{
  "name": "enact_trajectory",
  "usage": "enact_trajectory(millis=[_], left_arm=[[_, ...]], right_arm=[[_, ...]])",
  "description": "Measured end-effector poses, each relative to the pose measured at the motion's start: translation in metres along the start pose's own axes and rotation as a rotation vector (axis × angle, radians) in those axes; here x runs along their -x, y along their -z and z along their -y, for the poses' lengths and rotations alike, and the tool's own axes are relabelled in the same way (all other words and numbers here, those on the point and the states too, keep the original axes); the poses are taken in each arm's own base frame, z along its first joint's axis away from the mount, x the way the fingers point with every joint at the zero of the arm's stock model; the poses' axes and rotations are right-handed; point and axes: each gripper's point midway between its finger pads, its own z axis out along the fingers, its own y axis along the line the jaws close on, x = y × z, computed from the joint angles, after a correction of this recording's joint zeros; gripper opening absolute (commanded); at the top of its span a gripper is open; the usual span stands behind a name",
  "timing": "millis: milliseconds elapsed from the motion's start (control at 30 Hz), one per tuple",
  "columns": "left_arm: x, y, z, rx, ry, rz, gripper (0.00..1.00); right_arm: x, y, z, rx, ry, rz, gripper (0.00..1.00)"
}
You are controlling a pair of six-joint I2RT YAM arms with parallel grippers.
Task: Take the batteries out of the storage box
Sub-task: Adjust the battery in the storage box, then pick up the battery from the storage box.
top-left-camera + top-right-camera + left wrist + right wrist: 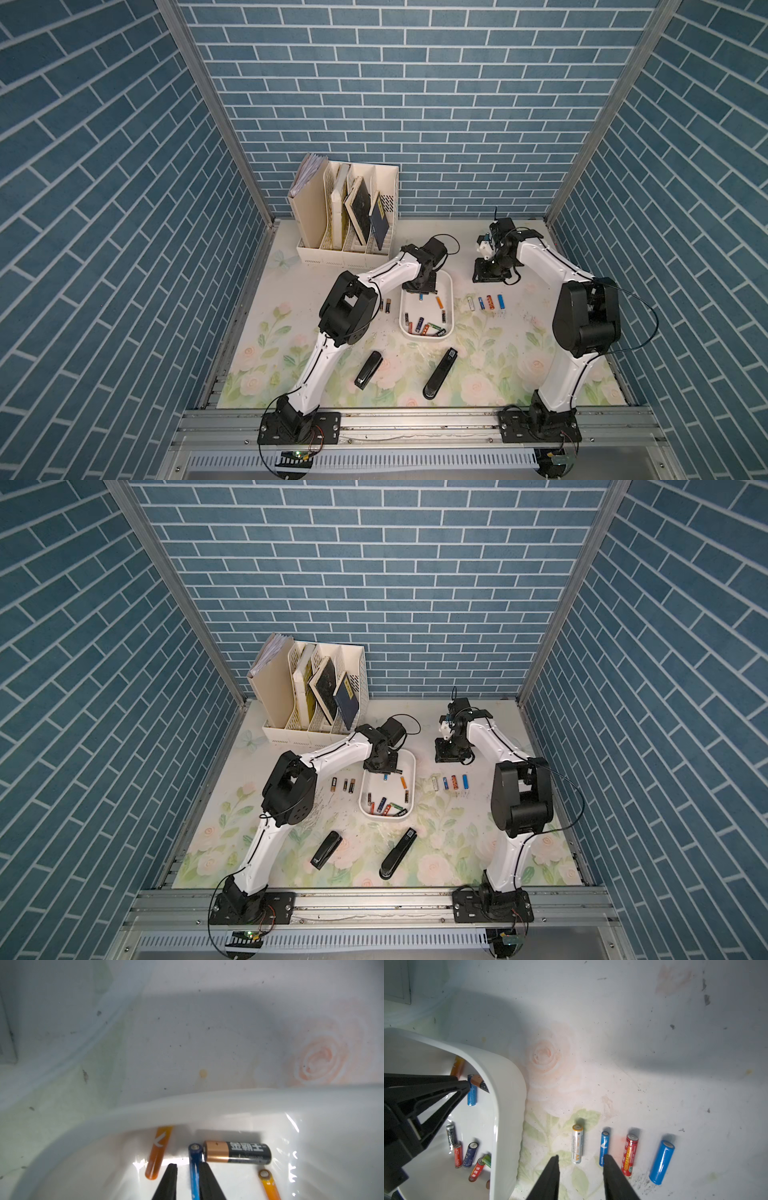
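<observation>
Left gripper (188, 1165) jaws stand narrowly apart astride a blue battery (195, 1169), not clamped on it. It lies in the box (187, 1103) beside a black-gold cell (236, 1152). Light, rigid and slick, it should roll readily: pinch across mid-barrel. Right gripper (581, 1157) gapes empty above batteries (629, 1153) lined on the mat (654, 1043).

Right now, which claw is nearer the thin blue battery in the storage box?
Left. The left claw straddles the thin blue battery inside the storage box; the right claw hangs outside it, by the row of batteries on the table.
</observation>
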Motion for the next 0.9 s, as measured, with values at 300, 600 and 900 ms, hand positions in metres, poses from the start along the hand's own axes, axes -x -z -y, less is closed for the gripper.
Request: enact_trajectory(millis=[300, 600, 900], left_arm=[[-0.007, -0.003, 0.003, -0.009, -0.002, -0.016, 0.34], [-0.008, -0.003, 0.008, -0.018, -0.001, -0.012, 0.3], [-0.01, -0.004, 0.011, -0.011, -0.009, -0.011, 0.24]], right_arm=[[0.0, 0.0, 0.0, 0.0, 0.0, 0.0, 0.38], [0.0, 0.0, 0.0, 0.0, 0.0, 0.0, 0.38], [0.0, 0.0, 0.0, 0.0, 0.0, 0.0, 0.38]])
